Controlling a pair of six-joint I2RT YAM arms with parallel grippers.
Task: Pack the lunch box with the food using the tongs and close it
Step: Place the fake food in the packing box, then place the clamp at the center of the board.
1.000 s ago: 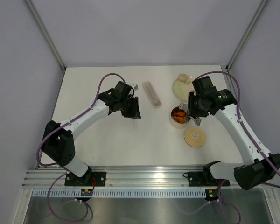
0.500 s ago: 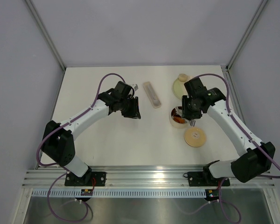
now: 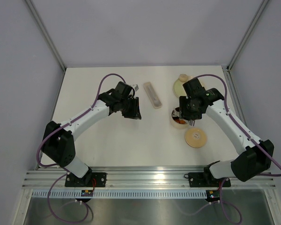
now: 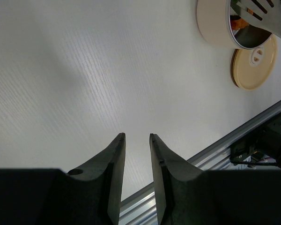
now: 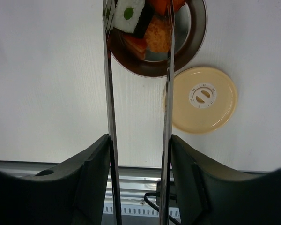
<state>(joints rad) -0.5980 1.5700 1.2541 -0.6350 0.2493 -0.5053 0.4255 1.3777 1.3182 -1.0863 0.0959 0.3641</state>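
The lunch box [image 3: 179, 119] stands right of centre, its steel inside [image 5: 199, 33] holding the food: orange pieces [image 5: 159, 35] and a white-and-black piece [image 5: 129, 11]. My right gripper [image 5: 139, 137] is shut on the tongs [image 5: 108, 93], one silver arm against each finger. The tongs' tips reach over the box, spread apart around the white-and-black piece. The tan lid [image 3: 195, 138] lies flat beside the box, toward the near edge. My left gripper [image 4: 136, 136] hovers open over bare table left of centre [image 3: 132, 110], with nothing between its fingers.
A pale yellow-green plate [image 3: 179, 86] with a beige lump [image 3: 183, 77] sits behind the lunch box. A pale oblong case [image 3: 152, 95] lies at the back centre. The metal rail [image 4: 215, 150] runs along the table's near edge.
My right arm has shifted left with the tongs, from the lunch box's right side to above it. The left arm has not moved.
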